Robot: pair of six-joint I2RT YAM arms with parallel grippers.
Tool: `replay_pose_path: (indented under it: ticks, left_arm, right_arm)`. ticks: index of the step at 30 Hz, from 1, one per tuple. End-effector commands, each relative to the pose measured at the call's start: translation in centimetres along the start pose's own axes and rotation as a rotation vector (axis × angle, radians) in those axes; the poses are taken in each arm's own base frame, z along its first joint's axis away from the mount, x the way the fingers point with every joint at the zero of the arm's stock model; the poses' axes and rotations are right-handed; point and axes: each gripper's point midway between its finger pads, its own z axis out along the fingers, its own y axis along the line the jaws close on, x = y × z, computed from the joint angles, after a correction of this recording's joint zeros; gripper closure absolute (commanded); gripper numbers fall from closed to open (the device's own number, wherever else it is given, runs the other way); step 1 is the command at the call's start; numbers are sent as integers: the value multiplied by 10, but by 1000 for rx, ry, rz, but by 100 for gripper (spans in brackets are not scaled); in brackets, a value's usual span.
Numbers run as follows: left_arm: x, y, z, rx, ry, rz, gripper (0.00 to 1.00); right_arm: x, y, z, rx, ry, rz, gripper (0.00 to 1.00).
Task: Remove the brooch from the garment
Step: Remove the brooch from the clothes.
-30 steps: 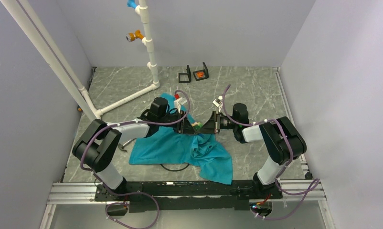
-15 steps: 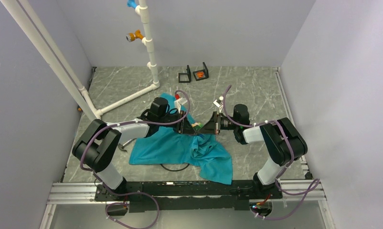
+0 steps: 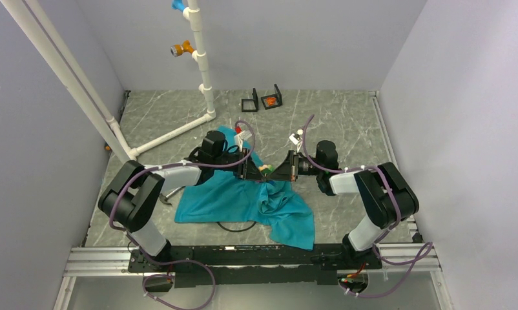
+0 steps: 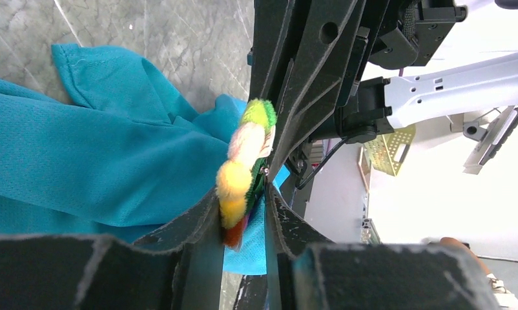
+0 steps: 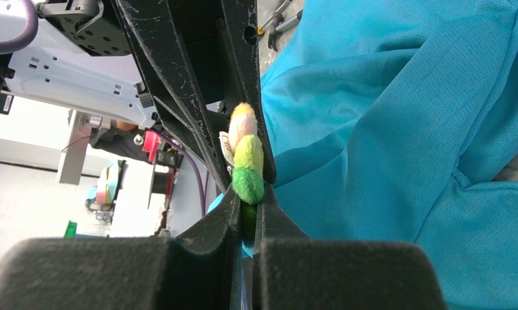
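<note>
Between left claw (image 4: 242,197) and right claw (image 5: 248,194), brooch (image 4: 247,145).

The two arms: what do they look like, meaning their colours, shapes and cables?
The left arm and the right arm both have bulky black joint housings and white links, with purple cables looping along them. The left gripper and the right gripper are black, each with two flat tapering fingers, scuffed at the edges.

Brooch (image 3: 264,168) – fuzzy green/yellow/pink, mid-frame.
Held in the air above teal garment (image 3: 243,200) – crumpled, lower centre.
</note>
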Motion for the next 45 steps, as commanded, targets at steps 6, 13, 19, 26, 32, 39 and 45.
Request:
replay_pose_path:
  ticks: [6,13,19,26,32,39,45]
  left_arm:
    - [-9,7,-7,18,-54,-35,79]
    - [-13,-1,-8,48,-61,-13,71]
    - [-18,-24,-10,137,-70,57,61]
    - [-23,-38,-15,167,-76,128,57]
    - [-27,-32,-25,159,-104,163,62]
    - [-30,-38,-27,195,-112,218,64]
    - [-29,-28,-24,154,-101,216,65]
  right_arm:
    - [-9,10,-3,-15,-20,-88,100]
    - [-10,8,-2,-6,-21,-89,100]
    - [-10,1,-1,19,-19,-81,100]
    - [-10,1,0,8,-15,-86,100]
    - [-11,7,-1,-13,-13,-129,100]
    - [-15,14,-1,-47,-25,-167,100]
    - [-20,21,0,-81,-41,-168,100]
